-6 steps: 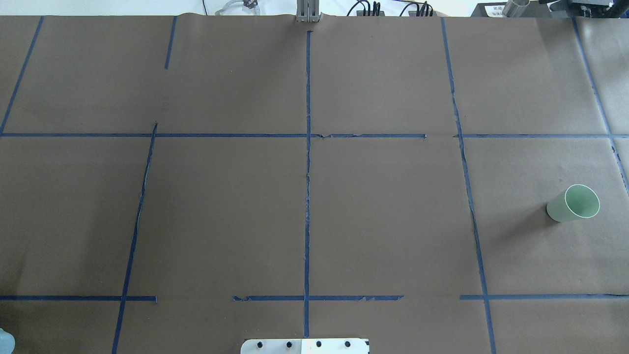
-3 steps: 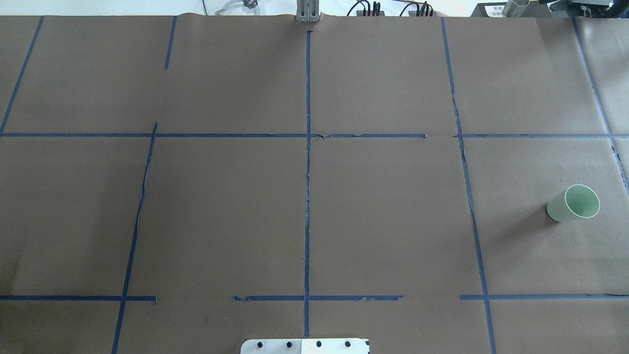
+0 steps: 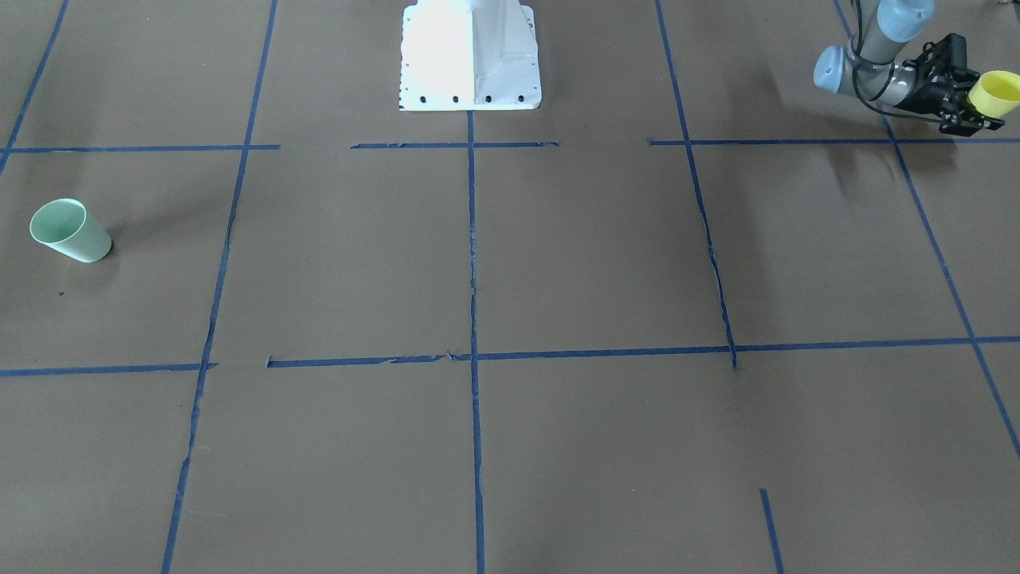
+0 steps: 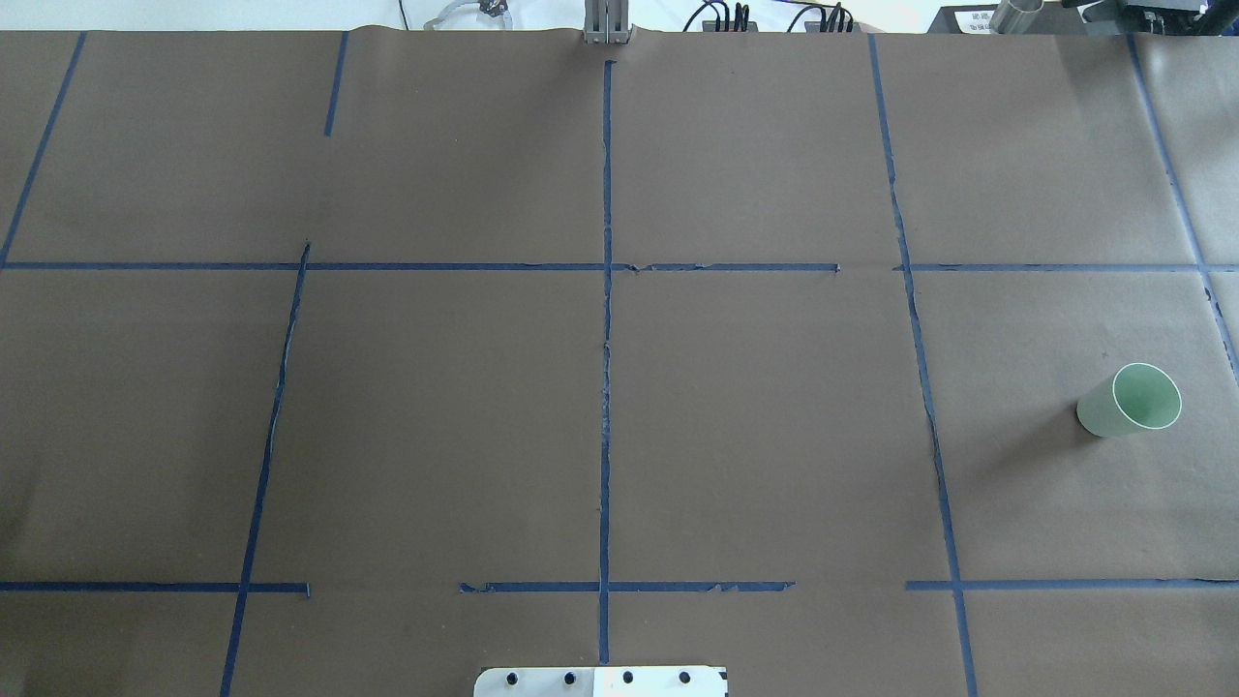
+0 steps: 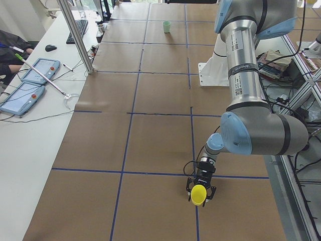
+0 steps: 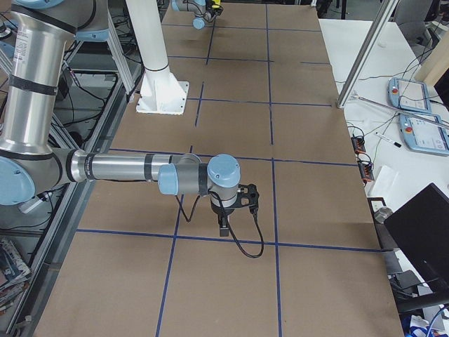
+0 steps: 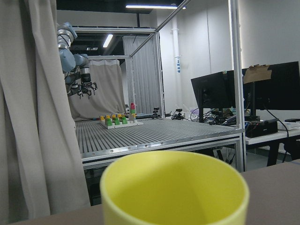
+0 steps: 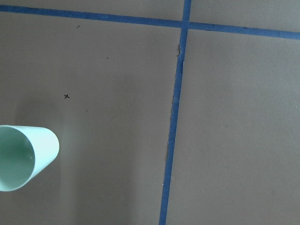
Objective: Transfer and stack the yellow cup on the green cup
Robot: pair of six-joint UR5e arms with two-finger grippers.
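Note:
My left gripper [image 3: 982, 100] is shut on the bright yellow cup [image 3: 998, 90] and holds it upright above the table's left end. It also shows in the exterior left view [image 5: 201, 190], where the yellow cup [image 5: 198, 195] has its mouth toward the camera. The cup's rim fills the bottom of the left wrist view [image 7: 173, 187]. The pale green cup [image 4: 1131, 400] stands upright alone near the table's right end, and also shows in the front view [image 3: 70, 231]. The right wrist view shows it at its lower left [image 8: 23, 157]. My right gripper [image 6: 223, 226] hangs low over the table; it is open.
The white robot base [image 3: 470, 56] sits at the robot's edge of the table. Blue tape lines [image 4: 606, 339] divide the brown surface. A side desk with tablets [image 5: 35, 75] and a metal post [image 5: 75, 35] stand beyond the far edge.
A pale bit of the left arm at the overhead view's lower left corner has gone out of view. The green cup has not moved.

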